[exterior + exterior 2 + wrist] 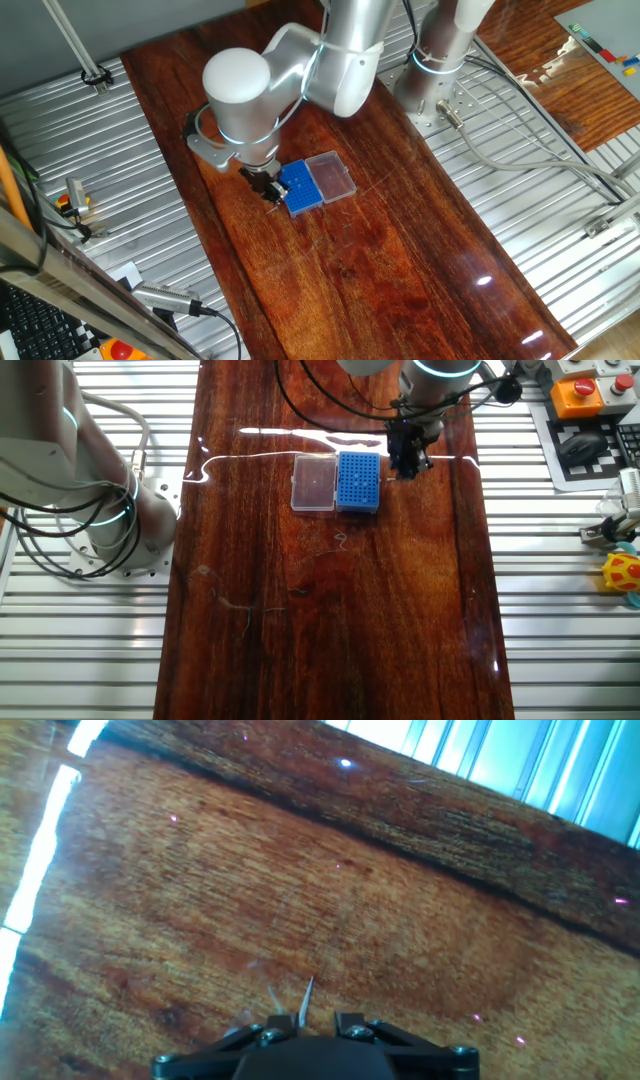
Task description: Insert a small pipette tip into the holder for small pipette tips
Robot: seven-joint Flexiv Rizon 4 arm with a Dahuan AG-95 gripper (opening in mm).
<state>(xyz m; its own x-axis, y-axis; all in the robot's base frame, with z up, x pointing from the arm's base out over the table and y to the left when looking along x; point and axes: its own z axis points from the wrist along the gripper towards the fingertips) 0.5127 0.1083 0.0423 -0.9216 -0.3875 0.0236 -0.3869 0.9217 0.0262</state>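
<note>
The holder for small pipette tips (300,187) is a blue square rack on the wooden table, also seen in the other fixed view (359,480). My gripper (268,188) hangs low just beside the rack's outer edge, over bare wood (405,460). In the hand view a thin pale small pipette tip (306,998) sticks out from between the fingers, and the gripper (312,1020) is shut on it. That view holds wood grain and ribbed metal; the rack is out of its frame.
A clear plastic lid panel (331,176) lies joined to the rack on the side away from the gripper (313,484). The arm's base (440,70) stands at the back of the table. Ribbed metal surfaces (560,590) flank the wooden board.
</note>
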